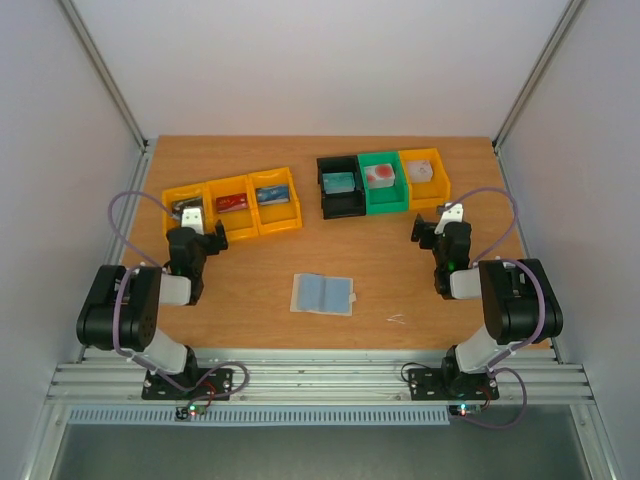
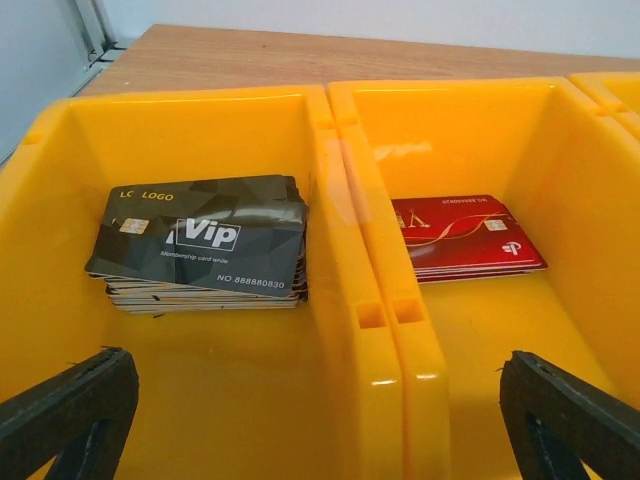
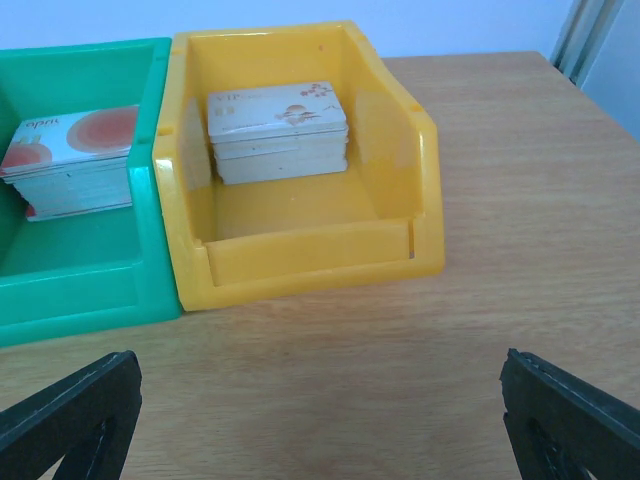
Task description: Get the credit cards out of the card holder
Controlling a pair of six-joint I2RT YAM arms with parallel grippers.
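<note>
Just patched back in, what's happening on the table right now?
Nothing is held yet. The card holder lies open mid-table, and neither arm is at it. The left tool hangs open over the left yellow bins, facing a stack of black cards. The right tool hangs open in front of the right yellow bin.

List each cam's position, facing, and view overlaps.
Top external: above and behind the bases, looking down on the table; left arm, right arm, open card holder mid-table.
Left wrist: on left arm, facing two yellow bins, black Vip cards and red cards; open left pincer below.
Right wrist: on right arm, facing green bin and rightmost yellow bin; open right pincer below.
Shared: top view shows those bins too.
</note>
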